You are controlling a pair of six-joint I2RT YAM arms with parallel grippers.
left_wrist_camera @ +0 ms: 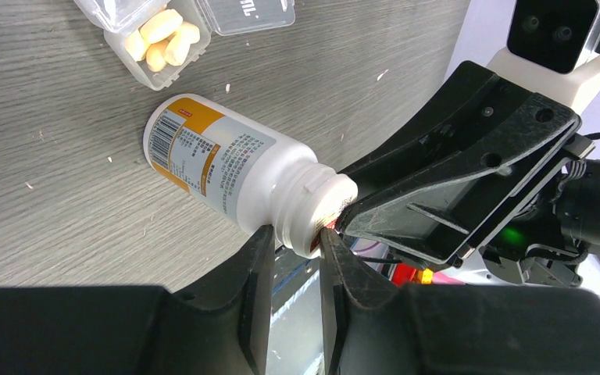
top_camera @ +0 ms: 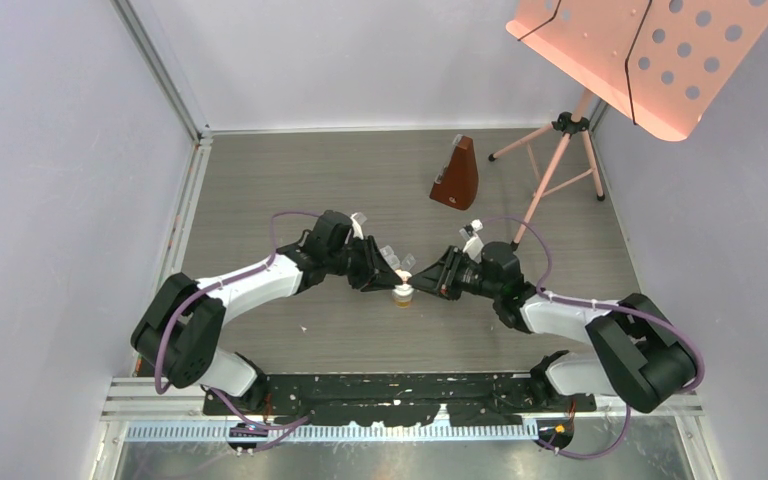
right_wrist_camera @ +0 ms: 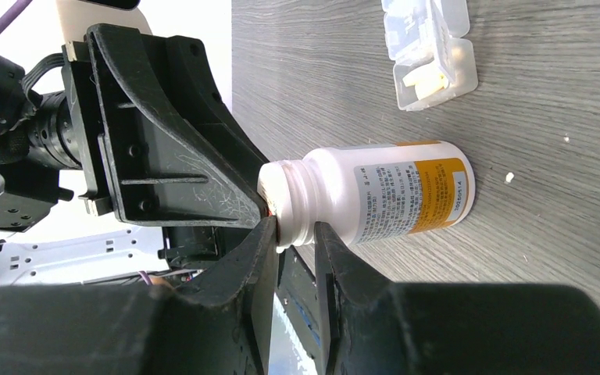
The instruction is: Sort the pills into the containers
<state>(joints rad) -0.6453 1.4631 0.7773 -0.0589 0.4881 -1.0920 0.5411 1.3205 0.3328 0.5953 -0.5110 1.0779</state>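
I've both grippers on the white pill bottle [left_wrist_camera: 226, 168], centre frame: left gripper [left_wrist_camera: 297, 242] pinches its cap, right gripper [right_wrist_camera: 293, 230] clamps it too, bracing it, I'd judge. The pills [left_wrist_camera: 160, 39] lie in the clear pill organizer [left_wrist_camera: 173, 76], upper left.

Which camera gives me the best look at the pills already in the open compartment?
Left wrist: the pills lie in plain sight in the open compartment of the container. Right wrist shows only a pale sliver of pills through the clear wall. In the top external view they cannot be made out.
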